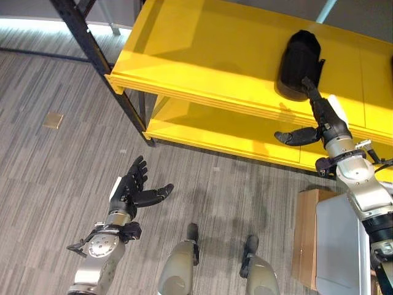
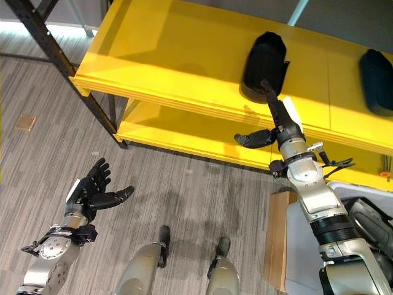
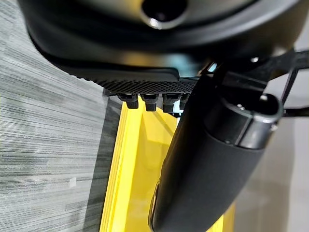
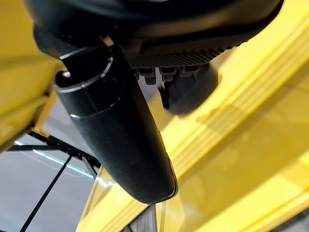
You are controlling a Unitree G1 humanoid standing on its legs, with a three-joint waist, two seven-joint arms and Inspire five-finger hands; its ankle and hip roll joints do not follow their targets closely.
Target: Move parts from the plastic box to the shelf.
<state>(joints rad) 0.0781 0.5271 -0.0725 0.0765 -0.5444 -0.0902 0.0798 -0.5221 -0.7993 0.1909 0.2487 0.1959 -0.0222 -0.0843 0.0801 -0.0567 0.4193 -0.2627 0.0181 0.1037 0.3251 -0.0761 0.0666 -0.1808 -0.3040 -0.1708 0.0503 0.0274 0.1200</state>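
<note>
Black part [image 2: 265, 58] lies on upper yellow shelf [image 2: 172, 55], near its front edge. Right robot hand [image 2: 277, 123] reaches up to it, fingers straight, tips at or just touching the part's near end, thumb spread wide, gripping nothing. A second black part [image 2: 376, 72] sits further right on same shelf. Left robot hand [image 1: 134, 187] hangs low over grey floor [image 1: 49, 172], open, empty.

Left hand [image 3: 159, 82] open, thumb extended; beyond it the yellow metal shelf [image 3: 140, 159] edge above grey striped carpet floor [image 3: 48, 145].
</note>
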